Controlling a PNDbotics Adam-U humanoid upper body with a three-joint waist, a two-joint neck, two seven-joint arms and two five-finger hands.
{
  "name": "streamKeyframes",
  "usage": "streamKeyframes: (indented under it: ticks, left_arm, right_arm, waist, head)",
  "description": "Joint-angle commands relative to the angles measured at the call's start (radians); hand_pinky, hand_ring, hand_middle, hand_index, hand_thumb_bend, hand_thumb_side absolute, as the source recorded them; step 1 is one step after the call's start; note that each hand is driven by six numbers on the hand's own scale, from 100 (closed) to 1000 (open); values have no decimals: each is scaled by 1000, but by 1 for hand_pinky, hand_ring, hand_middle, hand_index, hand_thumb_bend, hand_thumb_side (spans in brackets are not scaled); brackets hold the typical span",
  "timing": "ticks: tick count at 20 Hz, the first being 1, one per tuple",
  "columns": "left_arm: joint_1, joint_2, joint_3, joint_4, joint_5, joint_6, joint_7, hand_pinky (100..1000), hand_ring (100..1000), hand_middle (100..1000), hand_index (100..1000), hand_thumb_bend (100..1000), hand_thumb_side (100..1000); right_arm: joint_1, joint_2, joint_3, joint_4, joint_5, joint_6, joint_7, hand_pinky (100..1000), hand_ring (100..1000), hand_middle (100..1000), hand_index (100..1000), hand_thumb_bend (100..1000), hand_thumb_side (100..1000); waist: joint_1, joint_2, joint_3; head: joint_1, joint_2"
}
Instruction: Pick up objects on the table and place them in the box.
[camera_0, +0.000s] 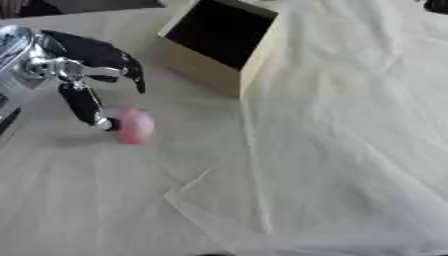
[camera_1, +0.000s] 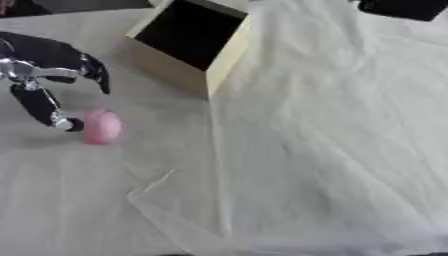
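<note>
A small pink rounded object (camera_0: 136, 126) lies on the white cloth at the left and looks blurred. My left hand (camera_0: 87, 55) comes in from the left edge and hovers just above and to the left of it. The thumb tip (camera_0: 107, 123) is at the object's left side, while the fingers (camera_0: 131, 70) arch over it without touching, so the hand is open. The wooden box (camera_0: 206, 65), with a dark open inside, stands tilted at the top centre, up and to the right of the pink object.
A creased white cloth (camera_0: 332, 150) covers the table, with a folded flap (camera_0: 210, 200) near the front centre. A dark shape (camera_1: 407, 7) sits at the top right corner; I cannot make out what it is.
</note>
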Motion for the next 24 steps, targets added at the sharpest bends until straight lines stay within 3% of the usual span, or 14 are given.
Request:
streamKeyframes:
  ticks: [1, 6, 8, 14, 19, 20, 22, 23, 24]
  left_arm:
    - [-20, -5, 1, 23, 28, 10, 5, 821, 870, 825, 849, 430, 270]
    - [-20, -27, -3, 49, -6, 8, 24, 817, 867, 818, 844, 414, 250]
    - [-20, -35, -2, 57, -33, 1, 45, 780, 846, 788, 829, 368, 227]
    - [-16, -35, 12, 21, -19, 7, 125, 593, 712, 646, 733, 100, 111]
    - [-8, -18, 27, -54, 60, 53, 140, 419, 569, 544, 618, 100, 100]
    - [-8, -15, 30, -63, 69, 60, 140, 344, 505, 472, 534, 100, 100]
    - [-8, -10, 35, -78, 73, 70, 148, 286, 461, 421, 481, 100, 100]
    - [-8, -9, 36, -82, 67, 71, 154, 287, 461, 422, 482, 100, 100]
    - [-6, -8, 35, -82, 59, 73, 153, 375, 526, 518, 596, 100, 100]
  right_arm:
    - [-10, -15, -17, -3, -8, 2, -1, 876, 736, 556, 799, 100, 720]
    - [-9, -8, -20, 5, -11, 0, 3, 876, 734, 552, 797, 100, 723]
    - [-9, -7, -20, 8, -12, -1, 7, 876, 735, 552, 797, 100, 723]
    - [-5, -5, -25, 12, -16, 2, 5, 876, 734, 551, 797, 100, 723]
    - [-3, -3, -28, 15, -16, 4, 0, 877, 733, 550, 796, 100, 721]
    - [-3, -2, -28, 15, -16, 5, -1, 877, 732, 549, 796, 100, 721]
    - [-1, 0, -30, 16, -17, 6, -3, 876, 732, 548, 796, 100, 722]
    - [-1, 1, -30, 16, -18, 6, -3, 876, 732, 548, 796, 100, 722]
    - [0, 1, -30, 17, -18, 6, -2, 876, 732, 548, 796, 100, 723]
  waist:
    - [-2, -14, -2]
    - [1, -8, -6]
    - [1, -6, -7]
    - [3, -4, -7]
    - [2, -6, -6]
    - [2, -6, -5]
    - [2, -7, -5]
    - [2, -7, -5]
    - [2, -7, -5]
  head:
    - [3, -8]
    - [4, -9]
    - [4, -10]
    - [3, -7]
    - [4, -6]
    - [5, -6]
    - [5, -7]
    - [5, -8]
    - [6, -8]
